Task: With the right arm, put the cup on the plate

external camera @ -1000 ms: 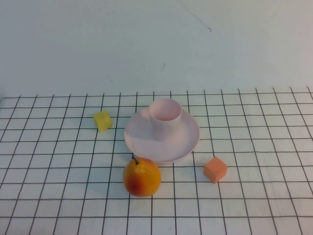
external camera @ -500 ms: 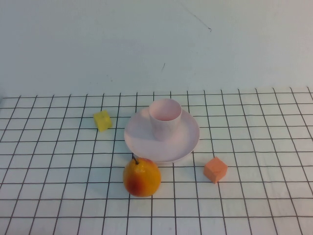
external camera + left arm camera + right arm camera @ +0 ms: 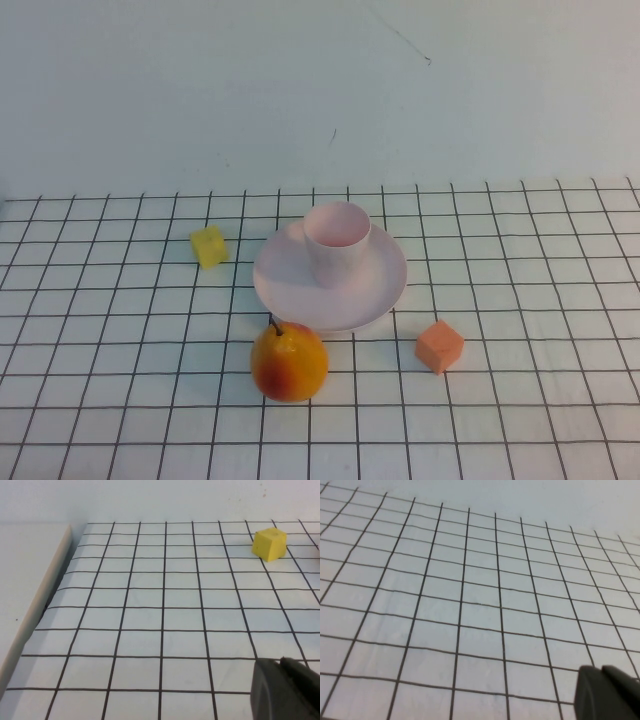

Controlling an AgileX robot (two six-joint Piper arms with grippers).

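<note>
High view: the cup (image 3: 337, 243) stands upright on the plate (image 3: 370, 300), unchanged from a second ago; task looks finished; left pincer (image 3: 287, 690) and right pincer (image 3: 607, 694), parked at six o'clock off the counter (image 3: 120, 340), look clenched.

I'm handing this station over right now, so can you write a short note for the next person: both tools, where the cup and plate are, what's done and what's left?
Left tool: only a dark tip shows in its wrist view, well above grid cloth, holding nothing visible.
Right tool: the same, a dark tip over bare grid, away from the work.
Neither arm shows in the high view.
Cup: upright on the plate, toward its far side.
Done: cup is on the plate, released.
Left: nothing apparent; just confirm both arms are parked.
</note>
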